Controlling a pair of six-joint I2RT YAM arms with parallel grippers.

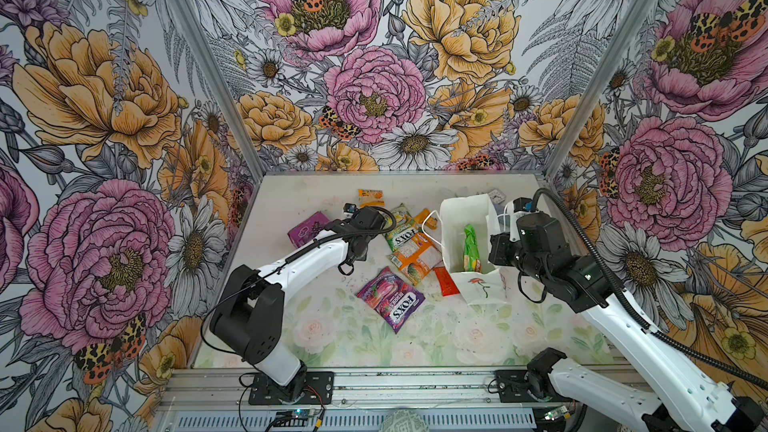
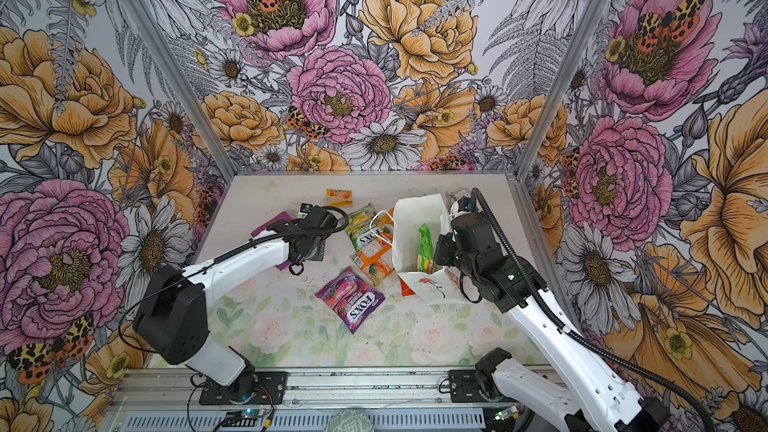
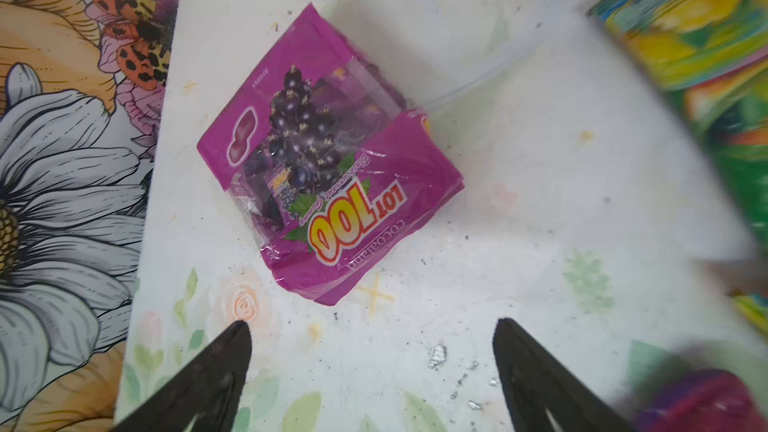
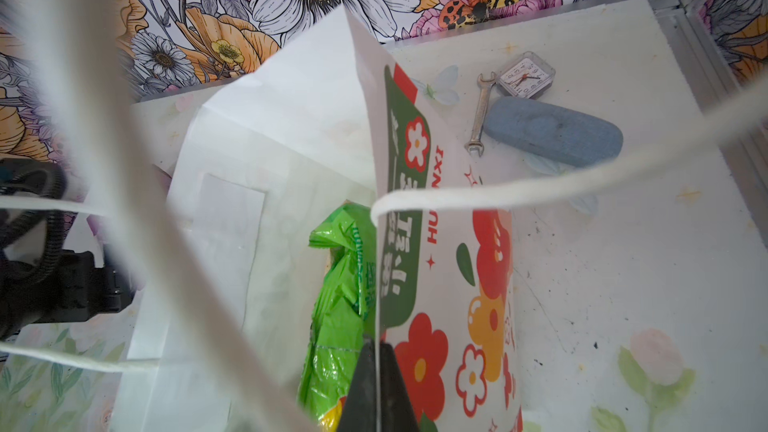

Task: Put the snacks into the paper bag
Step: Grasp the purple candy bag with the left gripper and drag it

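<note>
The table (image 1: pixel 332 326) is a white sheet printed with pale roses and leaves, fainter toward the back and flecked with dark specks and scuffs. Floral wallpaper (image 1: pixel 374 89) of pink and orange peonies, daisies and spotted moths covers all three walls, joined by aluminium posts (image 1: pixel 205 60). An aluminium rail (image 1: pixel 415 386) runs along the front edge.

The paper bag (image 1: pixel 451 234) stands upright and open on the right half of the table, with a green packet (image 1: pixel 471 243) inside. The right gripper (image 4: pixel 377 347) has its jaws pinched tight on the bag's flower-printed side wall. The left gripper (image 3: pixel 372 324) hovers over bare table near a purple LOT 100 packet (image 3: pixel 328 160), jaws wide and empty.

Left of the bag lie a green FOX'S packet (image 1: pixel 401 230), an orange packet (image 1: pixel 415 259), a red packet (image 1: pixel 446 280) and a purple FOX'S packet (image 1: pixel 390 299). Behind the bag sit a wrench (image 4: pixel 480 114), a clock (image 4: pixel 525 76) and a blue case (image 4: pixel 552 130)
</note>
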